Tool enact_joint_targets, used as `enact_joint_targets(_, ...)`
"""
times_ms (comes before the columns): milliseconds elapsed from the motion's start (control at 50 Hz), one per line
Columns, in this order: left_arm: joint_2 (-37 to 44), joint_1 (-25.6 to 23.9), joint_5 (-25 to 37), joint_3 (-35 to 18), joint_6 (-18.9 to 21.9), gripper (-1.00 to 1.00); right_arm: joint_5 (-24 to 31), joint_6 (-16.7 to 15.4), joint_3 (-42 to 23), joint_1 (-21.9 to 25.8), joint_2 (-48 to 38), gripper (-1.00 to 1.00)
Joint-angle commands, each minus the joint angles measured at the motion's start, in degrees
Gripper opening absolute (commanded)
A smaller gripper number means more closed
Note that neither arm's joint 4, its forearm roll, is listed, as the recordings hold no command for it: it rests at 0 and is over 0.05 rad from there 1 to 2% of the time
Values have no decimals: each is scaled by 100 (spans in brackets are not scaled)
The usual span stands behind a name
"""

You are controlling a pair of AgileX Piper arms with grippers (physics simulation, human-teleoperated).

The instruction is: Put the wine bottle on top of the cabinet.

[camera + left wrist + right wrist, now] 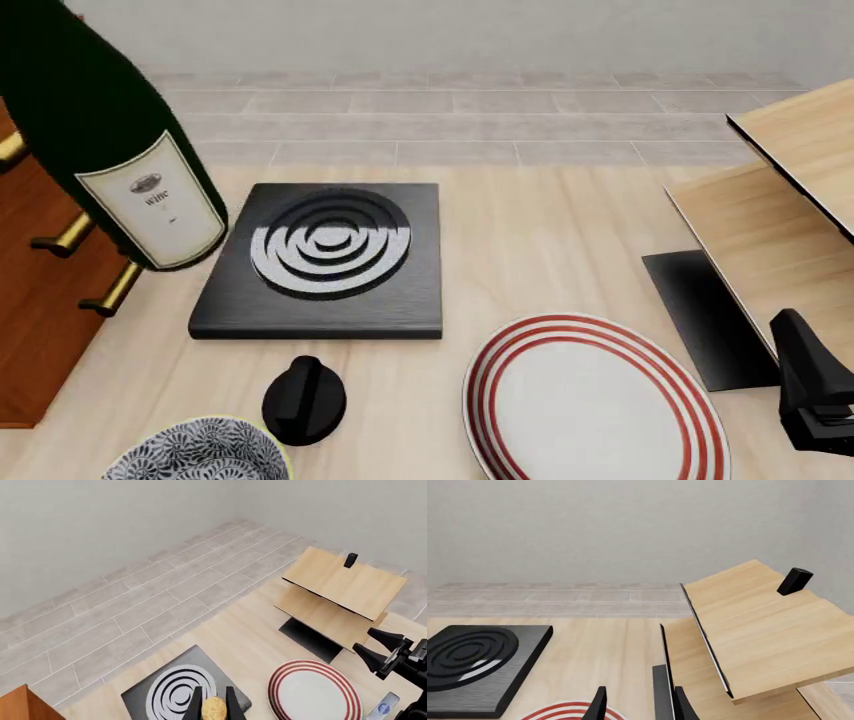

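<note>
At the upper left of the front view we see the wine bottle (100, 130) lifted off the table, tilted, its base hanging in front of the cabinet (40, 300) at the left edge. In the left wrist view the gold cap sits pinched between the fingers of the left gripper (214, 709), so we judge the pickup done and the carry under way. The placement is left: the cabinet's top lies outside the front view, and only a corner (20, 705) shows in the wrist view. Further right lie the hob plate (320, 262) and the striped plate (594, 400). At the lower right the right gripper (637, 705) hangs idle, jaws apart and empty.
</note>
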State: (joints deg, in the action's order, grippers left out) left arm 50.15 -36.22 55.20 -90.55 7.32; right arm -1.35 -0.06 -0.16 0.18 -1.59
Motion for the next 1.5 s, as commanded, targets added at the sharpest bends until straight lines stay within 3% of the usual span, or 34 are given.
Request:
enact_joint_targets(20, 305, 463, 744, -1153, 315, -100, -1, 1, 0, -1, -1, 100)
enact_joint_targets(140, 723, 792, 1260, -2211, 471, -100, -1, 1, 0, 0, -2, 100)
enact_joint_targets(220, 878, 963, 1462, -2631, 528, -100, -1, 0, 0, 0, -1, 100)
enact_joint_targets(360, 856, 1018, 1469, -2445, 786, -100, -1, 0, 0, 1, -2, 100)
enact_joint_targets(700, 818, 1838, 1469, -2486, 779, -100, 0, 2, 0, 0, 1, 100)
enact_joint_targets(1000, 935, 2325, 1469, -2944, 680, -100, -1, 0, 0, 0, -2, 100)
enact_joint_targets(1500, 1036, 3660, 1469, -3345, 586, -100, -1, -1, 0, 0, -1, 100)
